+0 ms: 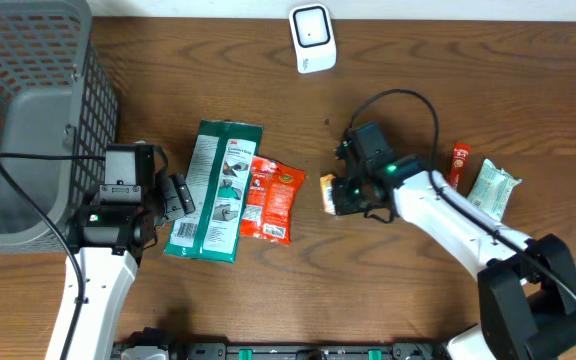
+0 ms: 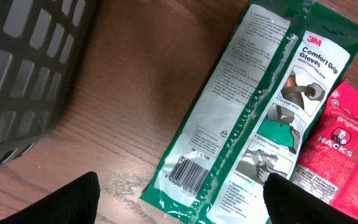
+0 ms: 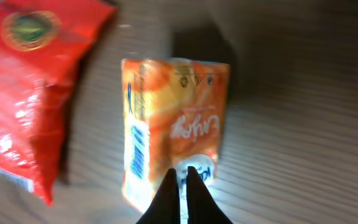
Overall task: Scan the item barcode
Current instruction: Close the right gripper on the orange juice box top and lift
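My right gripper [image 1: 341,195] [image 3: 183,177] is shut on the near edge of a small orange packet [image 1: 327,194] [image 3: 176,118], which has a blue barcode strip down its left side. The packet hangs right of the red snack bag [image 1: 268,200] [image 3: 36,81] and casts a shadow on the wood. The white barcode scanner [image 1: 312,38] stands at the table's far edge. My left gripper [image 1: 175,195] [image 2: 182,196] is open, its black fingers either side of the barcoded corner of a green 3M glove pack [image 1: 213,190] [image 2: 260,118].
A grey mesh basket [image 1: 28,100] [image 2: 23,68] fills the far left. A small red tube [image 1: 458,165] and a pale green packet [image 1: 493,187] lie at the right. A red Hacks bag [image 2: 344,149] lies against the glove pack.
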You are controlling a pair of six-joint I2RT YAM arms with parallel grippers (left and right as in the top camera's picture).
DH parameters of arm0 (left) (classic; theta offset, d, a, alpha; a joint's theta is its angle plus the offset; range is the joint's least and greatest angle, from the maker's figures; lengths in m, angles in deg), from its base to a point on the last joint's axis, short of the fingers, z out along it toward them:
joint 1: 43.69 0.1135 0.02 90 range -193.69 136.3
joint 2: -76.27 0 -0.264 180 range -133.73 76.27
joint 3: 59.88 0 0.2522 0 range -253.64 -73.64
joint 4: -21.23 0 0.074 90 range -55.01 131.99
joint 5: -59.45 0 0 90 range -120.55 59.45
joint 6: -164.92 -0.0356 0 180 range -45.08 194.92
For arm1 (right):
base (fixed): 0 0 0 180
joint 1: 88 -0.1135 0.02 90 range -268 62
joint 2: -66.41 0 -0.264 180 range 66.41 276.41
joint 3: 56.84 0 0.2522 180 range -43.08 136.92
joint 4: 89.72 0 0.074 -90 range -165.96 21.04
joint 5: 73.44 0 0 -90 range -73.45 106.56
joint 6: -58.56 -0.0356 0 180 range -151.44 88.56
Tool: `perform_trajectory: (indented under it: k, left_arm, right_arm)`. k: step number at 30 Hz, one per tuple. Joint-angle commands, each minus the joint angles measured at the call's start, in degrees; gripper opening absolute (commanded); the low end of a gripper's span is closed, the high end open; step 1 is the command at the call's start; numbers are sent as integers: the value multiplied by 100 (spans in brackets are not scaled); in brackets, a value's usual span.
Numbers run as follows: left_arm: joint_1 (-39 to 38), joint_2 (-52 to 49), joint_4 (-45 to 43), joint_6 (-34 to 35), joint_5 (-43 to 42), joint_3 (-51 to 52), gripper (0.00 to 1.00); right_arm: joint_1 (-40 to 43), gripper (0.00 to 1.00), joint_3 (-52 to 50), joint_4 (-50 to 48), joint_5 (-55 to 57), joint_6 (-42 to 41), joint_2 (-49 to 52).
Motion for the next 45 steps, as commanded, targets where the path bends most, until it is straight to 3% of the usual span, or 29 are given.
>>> perform_trajectory:
  k: [1, 8, 11, 14, 23, 27, 39, 45]
  left_arm:
    - [17, -2, 0, 9, -35, -83, 85]
    - [17, -2, 0, 9, -35, -83, 85]
    - [17, -2, 0, 9, -35, -83, 85]
    - [17, -2, 0, 9, -35, -83, 85]
    - [17, -2, 0, 9, -35, -83, 85]
    - [17, -2, 0, 9, -35, -83, 85]
    - [17, -2, 0, 9, -35, -83, 85]
    - [17, -2, 0, 9, -35, -83, 85]
  right_arm:
    - [-269, 6, -44, -81, -9, -37, 33]
    - [-138, 17, 293, 61, -68, -35, -219]
    - [17, 39, 708, 297, -208, -39, -428]
    - [109, 44, 990, 636, -205, -39, -446]
    - [111, 45, 852, 621, -203, -42, -17]
    - [111, 36, 852, 573, -205, -79, 435]
    - [109, 33, 839, 490, -254, -133, 1036]
    - [109, 27, 782, 380, -439, -234, 1202]
